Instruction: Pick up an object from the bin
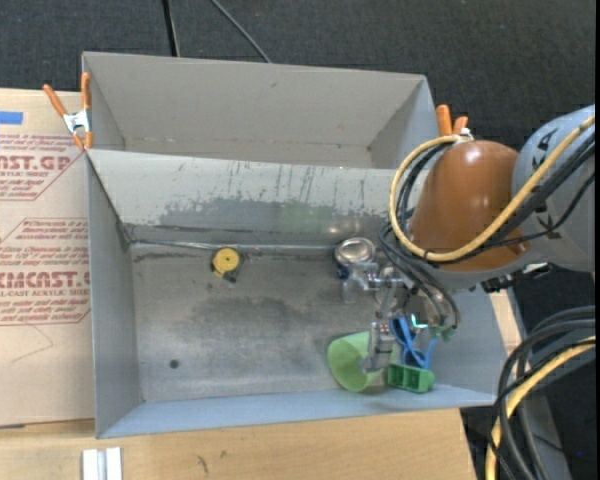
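My gripper (383,343) reaches down at the bin's front right corner, its tip at the right edge of a light green cup-shaped thing (350,362) that lies on its side on the floor. A darker green ribbed block (411,377) sits just right of the tip, against the front wall. A shiny silver round thing (355,253) stands behind the gripper, near the foot of the sloping back wall. The view does not show whether the cup is between the jaws.
A small yellow round thing (225,261) lies at the back left of the floor, far from the gripper. The arm's orange dome and looped cables hang over the bin's right wall.
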Robot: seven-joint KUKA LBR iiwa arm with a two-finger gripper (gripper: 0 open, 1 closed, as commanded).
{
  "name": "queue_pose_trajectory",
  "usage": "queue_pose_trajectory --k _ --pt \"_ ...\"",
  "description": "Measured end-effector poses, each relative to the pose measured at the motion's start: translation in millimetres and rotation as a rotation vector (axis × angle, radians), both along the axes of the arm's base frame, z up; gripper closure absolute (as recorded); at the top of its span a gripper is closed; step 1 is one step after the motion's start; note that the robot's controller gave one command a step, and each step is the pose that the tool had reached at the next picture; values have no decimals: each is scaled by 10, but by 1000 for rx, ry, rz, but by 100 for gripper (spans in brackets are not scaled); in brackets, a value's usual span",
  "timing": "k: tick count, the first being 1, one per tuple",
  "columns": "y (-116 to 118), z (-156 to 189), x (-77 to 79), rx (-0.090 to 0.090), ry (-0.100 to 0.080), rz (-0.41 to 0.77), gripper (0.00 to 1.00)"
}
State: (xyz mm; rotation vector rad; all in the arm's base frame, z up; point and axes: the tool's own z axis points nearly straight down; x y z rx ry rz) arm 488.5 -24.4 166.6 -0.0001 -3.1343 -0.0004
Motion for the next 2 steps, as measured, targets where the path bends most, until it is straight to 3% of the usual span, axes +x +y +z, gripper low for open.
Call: queue_pose_trajectory --k 1,2 --pt "-516 -969 59 0 -11 325 0" --pt "-512 -973 48 1 -7 325 100"
